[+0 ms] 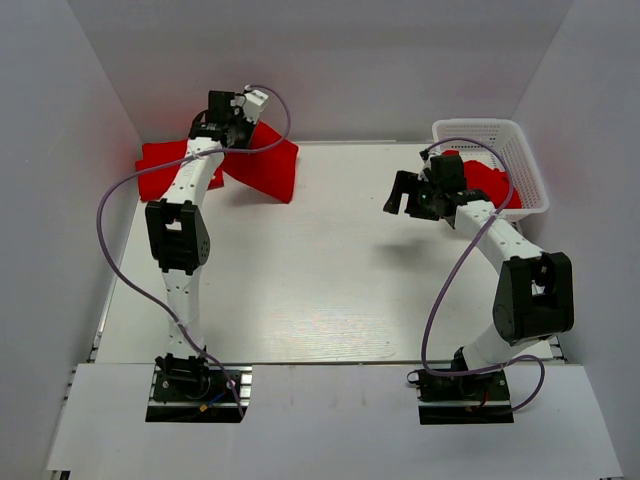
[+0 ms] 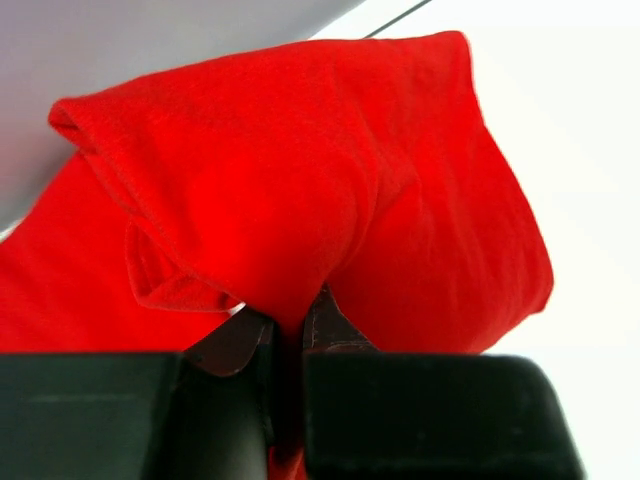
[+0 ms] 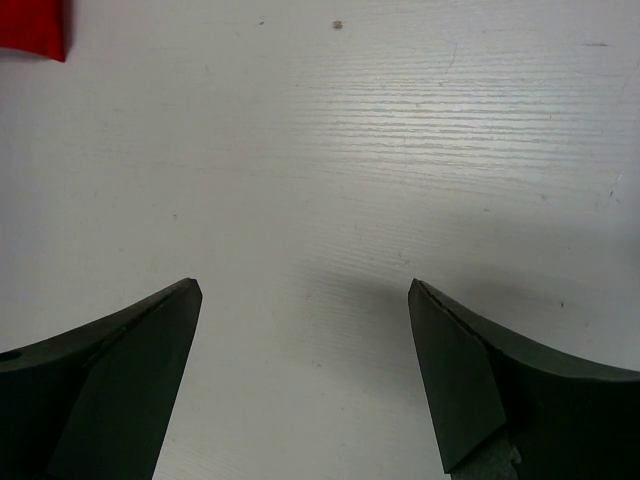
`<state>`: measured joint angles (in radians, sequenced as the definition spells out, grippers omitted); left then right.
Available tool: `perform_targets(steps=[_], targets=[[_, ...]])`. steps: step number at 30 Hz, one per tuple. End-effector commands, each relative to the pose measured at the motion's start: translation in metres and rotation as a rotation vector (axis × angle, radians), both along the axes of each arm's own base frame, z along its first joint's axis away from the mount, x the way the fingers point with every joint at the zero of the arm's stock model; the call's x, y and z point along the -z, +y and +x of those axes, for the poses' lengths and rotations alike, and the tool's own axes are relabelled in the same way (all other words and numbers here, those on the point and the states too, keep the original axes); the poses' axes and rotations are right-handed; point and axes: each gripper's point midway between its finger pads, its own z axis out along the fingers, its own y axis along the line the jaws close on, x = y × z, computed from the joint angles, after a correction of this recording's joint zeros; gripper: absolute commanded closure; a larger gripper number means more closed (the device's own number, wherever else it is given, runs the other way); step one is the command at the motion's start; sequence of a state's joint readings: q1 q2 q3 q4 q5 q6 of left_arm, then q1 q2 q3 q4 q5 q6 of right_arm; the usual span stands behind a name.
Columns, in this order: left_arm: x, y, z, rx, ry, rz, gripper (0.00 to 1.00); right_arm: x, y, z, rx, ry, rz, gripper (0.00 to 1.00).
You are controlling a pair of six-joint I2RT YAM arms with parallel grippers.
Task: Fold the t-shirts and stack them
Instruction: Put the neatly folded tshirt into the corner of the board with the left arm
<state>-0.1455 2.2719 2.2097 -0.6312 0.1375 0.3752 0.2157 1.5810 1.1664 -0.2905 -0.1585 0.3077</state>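
Note:
A red t-shirt (image 1: 265, 165) is held up above the far left of the table, and more red cloth (image 1: 160, 170) spreads to the left of the arm. My left gripper (image 1: 225, 130) is over it, near the back wall. In the left wrist view a fold of that t-shirt (image 2: 300, 180) is pinched between the fingers of the left gripper (image 2: 288, 318), which is shut on it. Another red t-shirt (image 1: 488, 180) lies in the white basket (image 1: 525, 150). My right gripper (image 1: 400, 195) hangs open just left of the basket, and the right wrist view shows this gripper (image 3: 305, 290) over bare table with nothing between its fingers.
The white lattice basket stands at the far right corner. White walls close in the back and both sides. The white table top (image 3: 400, 150) shows under the right gripper, with a red cloth corner (image 3: 35, 25) at the view's upper left.

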Motion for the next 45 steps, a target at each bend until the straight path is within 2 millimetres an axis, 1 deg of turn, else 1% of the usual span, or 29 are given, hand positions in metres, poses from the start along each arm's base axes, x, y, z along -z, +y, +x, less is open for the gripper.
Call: perform_targets(steps=[1,3,5,6,7,8,10,11,12,16,17,18,19,21,22,23,27,28,29,31,32,35,36,37,41,42,43,44,45], targets=[[-0.094,0.037,0.001,-0.031,-0.198,0.05,1.0,-0.023,0.001,0.007,0.011,-0.052,0.025,0.1],[-0.094,0.043,0.001,-0.029,-0.202,0.069,1.0,-0.022,0.004,0.007,0.0,-0.046,0.029,0.1],[-0.093,0.065,0.004,-0.058,-0.206,0.094,1.0,-0.023,0.005,0.007,0.002,-0.042,0.035,0.1],[-0.095,0.067,0.006,-0.068,-0.219,0.098,1.0,-0.021,0.005,0.007,0.001,-0.035,0.037,0.1],[-0.091,0.077,0.006,-0.082,-0.21,0.116,1.0,-0.02,0.007,0.008,-0.006,-0.031,0.042,0.1],[-0.093,0.085,0.008,-0.096,-0.221,0.13,1.0,-0.024,0.009,0.008,-0.013,-0.033,0.046,0.1],[-0.096,0.085,0.01,-0.097,-0.233,0.129,1.0,-0.024,0.011,0.009,-0.027,-0.026,0.047,0.1],[-0.096,0.093,0.01,-0.115,-0.233,0.135,1.0,-0.025,0.012,0.008,-0.033,-0.024,0.052,0.1],[-0.101,0.093,0.01,-0.116,-0.245,0.134,1.0,-0.029,0.013,0.011,-0.034,-0.032,0.058,0.1],[-0.113,0.101,0.01,-0.145,-0.27,0.131,1.0,-0.027,0.019,0.012,-0.048,-0.018,0.076,0.1],[-0.114,0.109,0.011,-0.182,-0.275,0.127,1.0,-0.027,0.019,0.012,-0.049,-0.019,0.081,0.1],[-0.125,0.112,0.009,-0.203,-0.294,0.122,1.0,-0.027,0.021,0.012,-0.055,-0.017,0.09,0.1],[-0.128,0.121,0.01,-0.227,-0.304,0.129,1.0,-0.026,0.022,0.011,-0.056,-0.013,0.093,0.1],[-0.128,0.127,0.01,-0.236,-0.304,0.13,1.0,-0.025,0.025,0.011,-0.062,-0.01,0.097,0.1],[-0.134,0.127,0.011,-0.237,-0.322,0.129,1.0,-0.026,0.024,0.012,-0.063,-0.014,0.098,0.1],[-0.134,0.135,0.011,-0.249,-0.321,0.131,1.0,-0.026,0.025,0.012,-0.065,-0.012,0.097,0.1],[-0.145,0.135,0.011,-0.222,-0.343,0.12,1.0,-0.028,0.028,0.013,-0.076,-0.017,0.089,0.1],[-0.151,0.142,0.009,-0.234,-0.351,0.121,1.0,-0.026,0.027,0.014,-0.075,-0.013,0.085,0.1],[-0.155,0.14,0.009,-0.224,-0.361,0.115,1.0,-0.027,0.028,0.014,-0.076,-0.017,0.082,0.1],[-0.159,0.146,0.009,-0.224,-0.371,0.122,1.0,-0.024,0.028,0.015,-0.074,-0.007,0.082,0.1],[-0.159,0.152,0.008,-0.226,-0.371,0.119,1.0,-0.026,0.03,0.015,-0.075,-0.01,0.084,0.1],[-0.157,0.154,0.007,-0.214,-0.362,0.11,1.0,-0.025,0.032,0.017,-0.08,-0.008,0.084,0.1],[-0.162,0.151,0.007,-0.214,-0.371,0.092,1.0,-0.021,0.032,0.018,-0.08,0.0,0.081,0.1],[-0.16,0.157,0.006,-0.227,-0.36,0.086,1.0,-0.02,0.032,0.019,-0.078,0.001,0.083,0.1],[-0.17,0.147,0.001,-0.174,-0.369,0.03,1.0,-0.016,0.038,0.022,-0.088,-0.001,0.088,0.1],[-0.174,0.15,0.001,-0.173,-0.378,0.027,1.0,-0.016,0.038,0.024,-0.088,-0.001,0.093,0.1],[-0.174,0.149,0.001,-0.165,-0.378,0.022,1.0,-0.017,0.041,0.025,-0.093,0.0,0.099,0.1],[-0.174,0.155,0.0,-0.176,-0.378,0.024,1.0,-0.013,0.043,0.026,-0.097,0.01,0.105,0.1],[-0.174,0.155,0.0,-0.176,-0.378,0.024,1.0,-0.013,0.044,0.026,-0.098,0.009,0.106,0.1]])
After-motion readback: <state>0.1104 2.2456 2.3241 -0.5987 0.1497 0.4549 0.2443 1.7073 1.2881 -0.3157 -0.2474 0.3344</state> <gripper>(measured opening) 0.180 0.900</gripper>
